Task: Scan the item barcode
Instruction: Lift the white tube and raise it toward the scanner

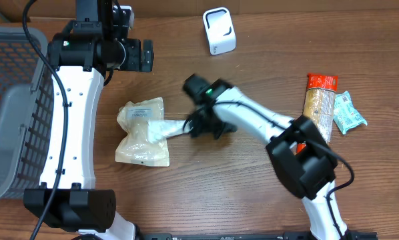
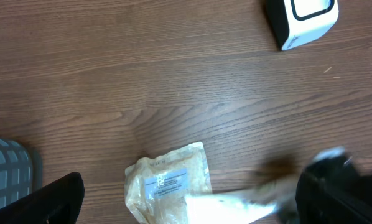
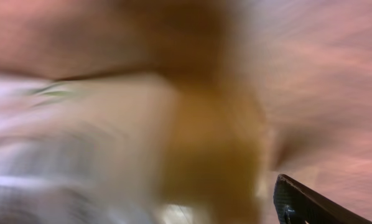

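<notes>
The pale bag (image 1: 143,133) holding the item lies flat on the wooden table (image 1: 239,193), left of centre, a separate white packet stretched rightward toward the right gripper (image 1: 195,126). That gripper sits right at the tip of the white packet. Motion blur in both the overhead and the right wrist view makes it impossible to tell whether its jaws are parted or pinching the plastic. The left gripper (image 1: 146,56) is released and empty beyond the bag's far edge, well apart from it. The white scanner (image 1: 219,31) stands near the table's far edge, with bare wood between it and the bag. A grey mesh basket (image 1: 13,87) lines the left edge, and the left arm runs alongside it. On the right, an orange-topped packet (image 1: 319,103) and a small teal packet (image 1: 350,112) lie just beside each other, near the right arm's elbow. Bare wood shows across the front middle of the table.
</notes>
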### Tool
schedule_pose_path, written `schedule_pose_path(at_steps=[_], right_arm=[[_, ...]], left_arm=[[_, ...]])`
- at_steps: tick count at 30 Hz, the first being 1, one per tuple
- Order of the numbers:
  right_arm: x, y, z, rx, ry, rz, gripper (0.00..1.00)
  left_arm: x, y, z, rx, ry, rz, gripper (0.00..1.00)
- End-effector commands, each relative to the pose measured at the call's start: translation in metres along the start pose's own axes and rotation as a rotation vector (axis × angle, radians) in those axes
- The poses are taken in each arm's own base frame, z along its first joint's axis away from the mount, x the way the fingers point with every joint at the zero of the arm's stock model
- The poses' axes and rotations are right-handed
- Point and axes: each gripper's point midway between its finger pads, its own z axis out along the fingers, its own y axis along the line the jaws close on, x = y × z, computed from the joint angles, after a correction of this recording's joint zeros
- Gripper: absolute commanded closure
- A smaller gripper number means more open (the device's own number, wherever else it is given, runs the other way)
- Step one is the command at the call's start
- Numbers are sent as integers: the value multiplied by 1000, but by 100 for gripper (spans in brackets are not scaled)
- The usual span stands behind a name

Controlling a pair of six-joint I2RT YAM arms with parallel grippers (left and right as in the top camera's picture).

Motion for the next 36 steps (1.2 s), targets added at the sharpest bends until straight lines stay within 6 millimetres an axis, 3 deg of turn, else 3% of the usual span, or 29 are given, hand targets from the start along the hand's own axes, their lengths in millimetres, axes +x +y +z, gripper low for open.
schedule_pose_path(at_steps=[1,4,8,13,15,18,25,32,36], right_arm=[[-31,-51,2,75,-49,94,7],[-49,-64,-4,-19,-49,166,7],[-61,-54,-21,-227,-12,221,6],[-60,-1,-54,-596,20,55,3],[-58,12,-60,-667,9,-31,0],[-50,20,-54,-666,-6,-133,0],[-28,25,-9,-603,34,-178,0],[-14,39,12,-630,31,-219,0],[-11,47,27,-630,4,-185,6]], left_arm=[[-5,-2,-9,-3,-27,25,1],[-5,-2,-9,-3,-27,25,0],[-5,-2,-9,-3,-27,25,0],[-5,-2,-9,-3,-27,25,1],[-5,-2,-9,-3,-27,25,1],[-5,-2,-9,-3,-27,25,0],[-5,-2,-9,-3,-27,25,1],[-5,-2,-9,-3,-27,25,0],[-5,-2,-9,-3,-27,25,0]])
